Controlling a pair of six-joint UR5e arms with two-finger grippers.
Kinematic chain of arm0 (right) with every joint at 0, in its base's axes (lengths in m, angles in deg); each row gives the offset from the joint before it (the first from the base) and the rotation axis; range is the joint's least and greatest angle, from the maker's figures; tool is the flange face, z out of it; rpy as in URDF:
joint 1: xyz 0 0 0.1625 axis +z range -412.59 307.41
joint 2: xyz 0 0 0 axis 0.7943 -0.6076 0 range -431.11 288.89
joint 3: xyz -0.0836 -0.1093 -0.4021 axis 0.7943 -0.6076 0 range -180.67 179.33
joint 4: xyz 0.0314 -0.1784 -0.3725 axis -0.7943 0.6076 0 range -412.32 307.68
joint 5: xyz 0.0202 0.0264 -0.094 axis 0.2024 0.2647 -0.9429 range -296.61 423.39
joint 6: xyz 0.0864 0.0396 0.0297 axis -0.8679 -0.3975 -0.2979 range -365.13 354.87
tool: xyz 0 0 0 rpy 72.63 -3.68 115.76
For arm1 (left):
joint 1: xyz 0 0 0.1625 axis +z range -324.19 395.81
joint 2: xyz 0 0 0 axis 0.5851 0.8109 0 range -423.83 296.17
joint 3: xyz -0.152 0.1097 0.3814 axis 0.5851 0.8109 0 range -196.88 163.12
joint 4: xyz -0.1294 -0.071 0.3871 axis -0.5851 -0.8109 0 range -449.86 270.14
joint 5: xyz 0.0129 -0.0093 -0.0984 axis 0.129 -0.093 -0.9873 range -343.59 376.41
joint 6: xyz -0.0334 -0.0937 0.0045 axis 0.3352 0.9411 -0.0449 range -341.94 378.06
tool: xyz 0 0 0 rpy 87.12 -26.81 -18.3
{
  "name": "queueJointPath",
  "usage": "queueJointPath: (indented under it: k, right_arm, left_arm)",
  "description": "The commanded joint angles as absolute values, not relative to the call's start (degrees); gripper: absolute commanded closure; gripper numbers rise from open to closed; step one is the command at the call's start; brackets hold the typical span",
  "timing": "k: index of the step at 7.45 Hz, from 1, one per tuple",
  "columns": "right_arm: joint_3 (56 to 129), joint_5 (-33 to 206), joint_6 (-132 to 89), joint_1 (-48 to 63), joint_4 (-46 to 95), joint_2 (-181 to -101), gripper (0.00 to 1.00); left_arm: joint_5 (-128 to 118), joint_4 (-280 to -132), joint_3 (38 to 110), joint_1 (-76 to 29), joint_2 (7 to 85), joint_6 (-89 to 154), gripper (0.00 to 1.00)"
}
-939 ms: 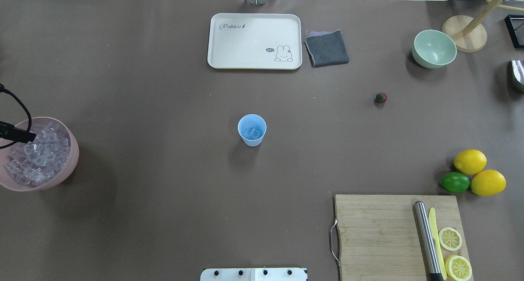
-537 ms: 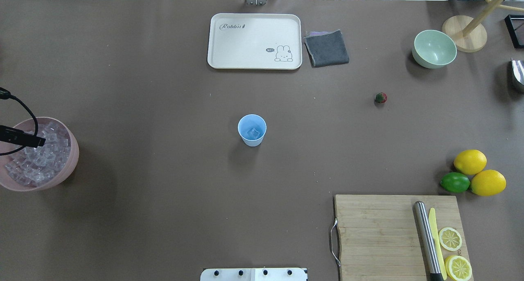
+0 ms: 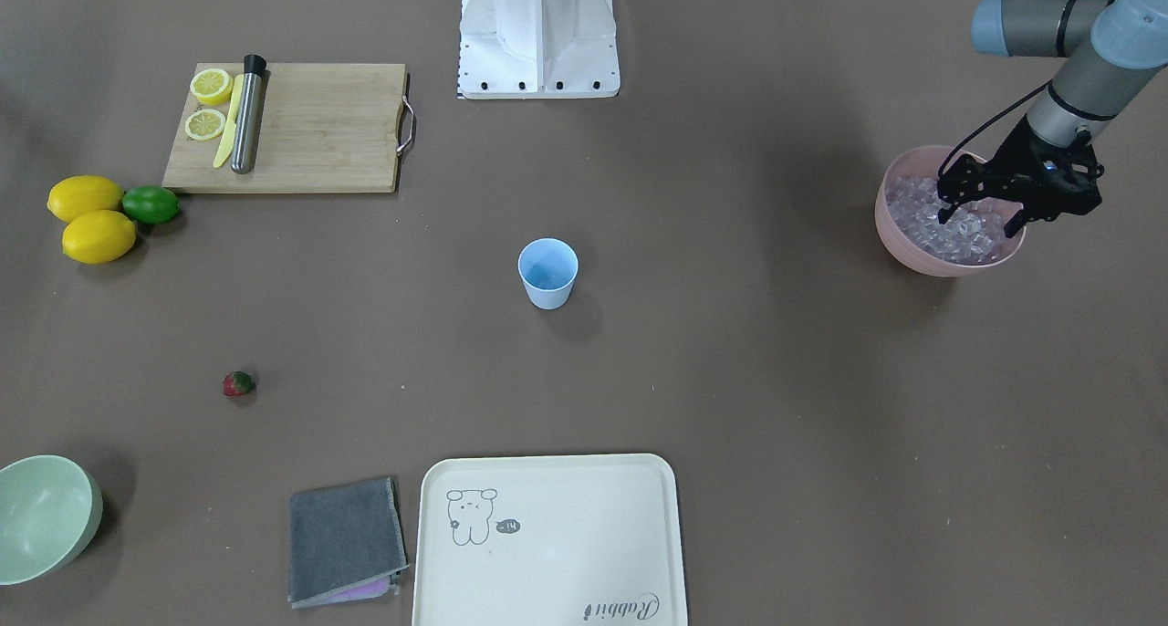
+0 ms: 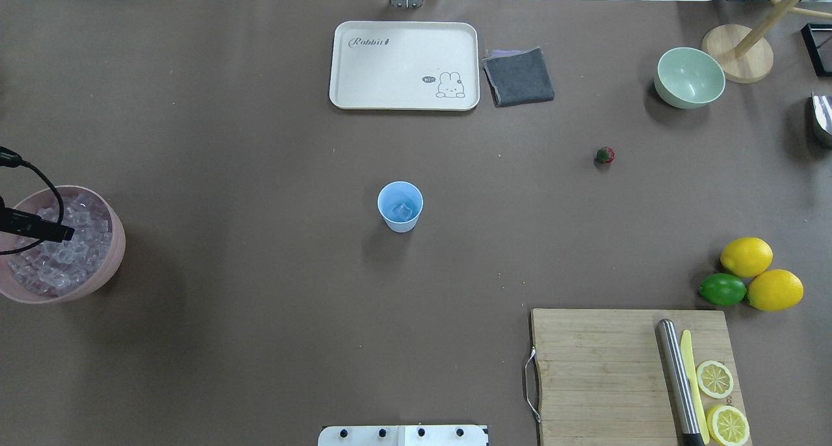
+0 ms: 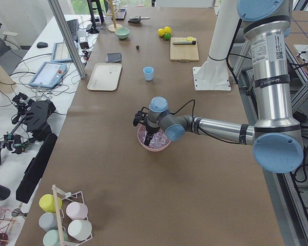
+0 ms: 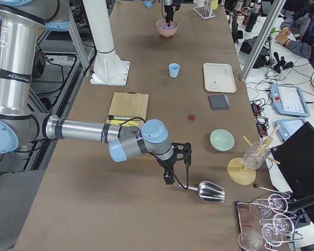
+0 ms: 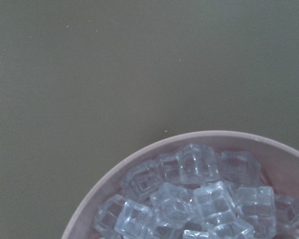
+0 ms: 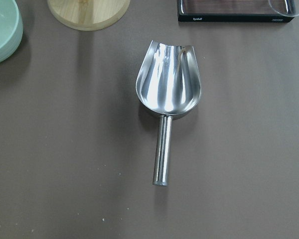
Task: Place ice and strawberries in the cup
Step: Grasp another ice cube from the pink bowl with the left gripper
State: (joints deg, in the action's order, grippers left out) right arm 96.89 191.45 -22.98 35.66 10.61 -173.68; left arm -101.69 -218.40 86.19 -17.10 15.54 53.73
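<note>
Ice point(image 3: 917, 213), clear glassy cubes, lies heaped under the wide-spread left gripper point(image 3: 978, 223).

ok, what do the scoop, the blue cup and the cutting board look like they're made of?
The scoop looks like polished metal, probably stainless steel: its bowl gives mirror-like reflections. The cup is likely plastic: uniform matte light blue with a thin, even rim. The cutting board is wood or bamboo, apparently unvarnished: pale parallel strips with grain, plus a thin metal wire handle.
</note>
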Motion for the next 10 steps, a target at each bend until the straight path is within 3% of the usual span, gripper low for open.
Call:
queueJointPath:
  k: [1, 7, 9, 10]
  right_arm:
    - [96.9, 191.4, -23.0, 35.7, 10.6, -173.7, 0.0]
    - [96.8, 191.4, -23.0, 35.7, 10.6, -173.6, 0.0]
    - [96.8, 191.4, -23.0, 35.7, 10.6, -173.6, 0.0]
    - [96.9, 191.4, -23.1, 35.7, 10.6, -173.6, 0.0]
  left_arm:
    - [-101.7, -218.5, 86.1, -16.4, 15.5, 53.9, 0.03]
    - [-101.6, -220.0, 85.9, -15.3, 15.5, 53.9, 0.03]
    - [-101.6, -220.1, 86.0, -15.2, 15.5, 53.9, 0.18]
    - [-101.7, -220.1, 86.0, -14.9, 15.5, 53.8, 0.31]
